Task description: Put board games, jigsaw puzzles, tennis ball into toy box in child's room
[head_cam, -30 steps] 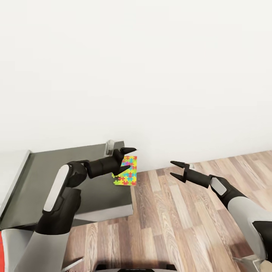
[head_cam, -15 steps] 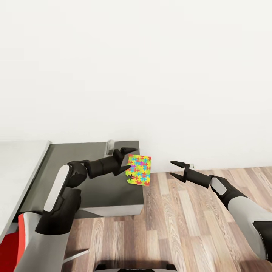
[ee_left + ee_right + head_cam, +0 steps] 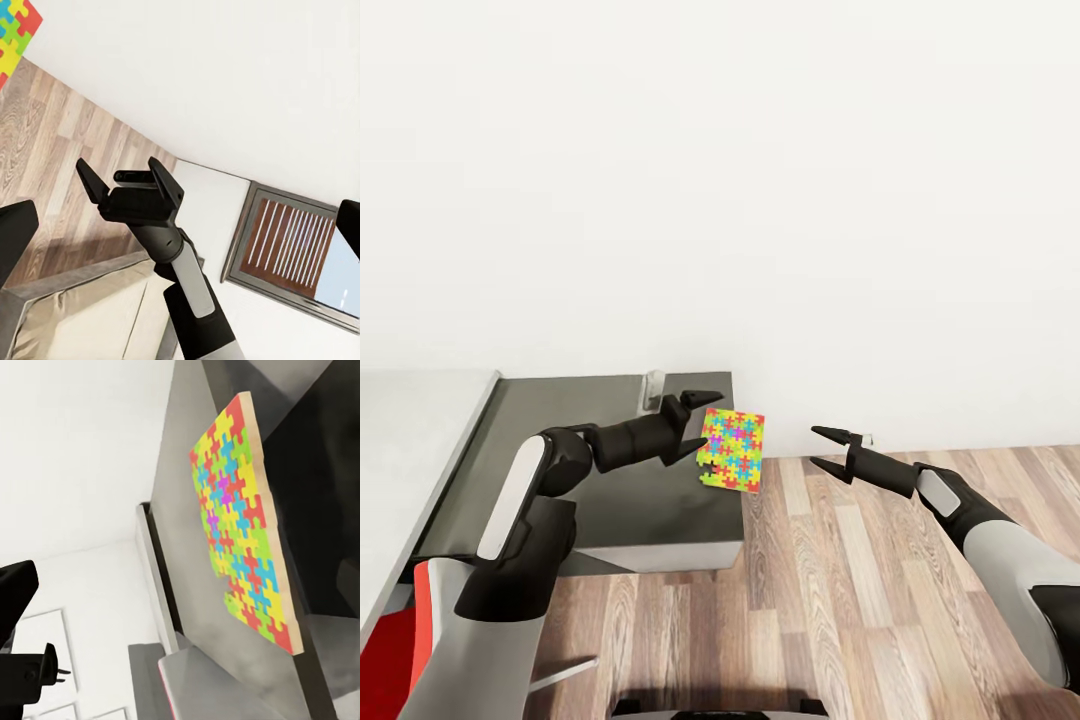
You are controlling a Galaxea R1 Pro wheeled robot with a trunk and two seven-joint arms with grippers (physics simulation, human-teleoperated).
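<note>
One jigsaw puzzle [image 3: 732,450], no writing on it, lies flat and unheld at the table's [image 3: 600,500] far right corner, jutting over the edge; right gripper [image 3: 828,450] spread, holding nothing.

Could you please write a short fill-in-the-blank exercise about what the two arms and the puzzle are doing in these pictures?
1. The jigsaw puzzle is held by ____ of the robot's grippers.
2. The right gripper has its jaws ____ and holds nothing.
3. The puzzle juts past the end of the dark grey table, above the ____ floor.
4. Behind the table stands a plain ____ wall.

Missing words: neither; open; wooden; white
</note>
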